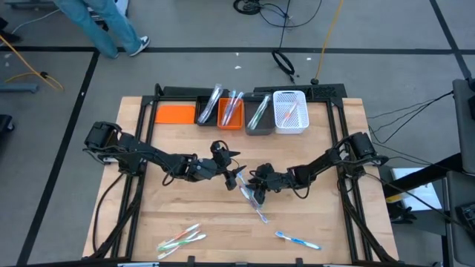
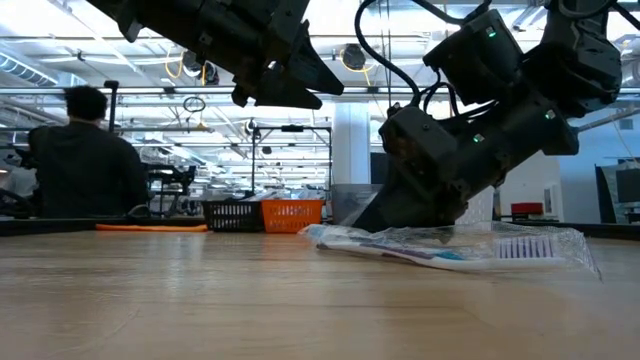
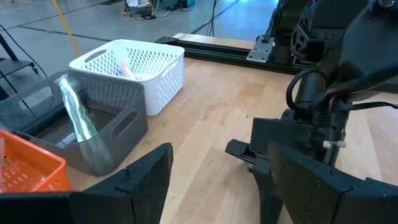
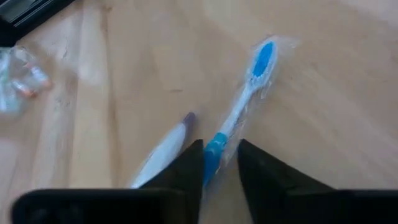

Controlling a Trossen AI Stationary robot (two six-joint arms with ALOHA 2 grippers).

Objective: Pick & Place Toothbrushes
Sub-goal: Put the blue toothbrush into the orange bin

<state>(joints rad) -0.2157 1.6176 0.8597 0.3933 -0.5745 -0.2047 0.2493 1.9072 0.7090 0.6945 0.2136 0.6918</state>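
Two wrapped toothbrushes lie flat at the table's middle (image 1: 252, 199). In the right wrist view one has a blue head and handle (image 4: 242, 99); a white one (image 4: 163, 151) lies beside it. My right gripper (image 1: 254, 182) (image 4: 219, 148) is down at the table, closing on the blue toothbrush. My left gripper (image 1: 231, 156) (image 3: 217, 163) hovers open just left of it, raised above the table (image 2: 295, 85). More toothbrushes lie near the near edge (image 1: 182, 239) (image 1: 297, 239), and others stand in the bins at the far edge. My right gripper is about to pinch the blue toothbrush by its handle (image 4: 216, 144), well back from the head, between its two fingers. The fingers come slanting down from the table's right and lie across the handle. The wrapped toothbrush (image 2: 440, 252) lies on the table.
Along the far edge stand a flat orange piece (image 1: 174, 113), a black bin (image 1: 206, 113), an orange bin (image 1: 230, 115), a grey bin (image 1: 258, 117) (image 3: 102, 134) and a white basket (image 1: 290, 111) (image 3: 140, 68). A person walks beyond the table (image 1: 96, 22). Toothbrushes lie at the near left.
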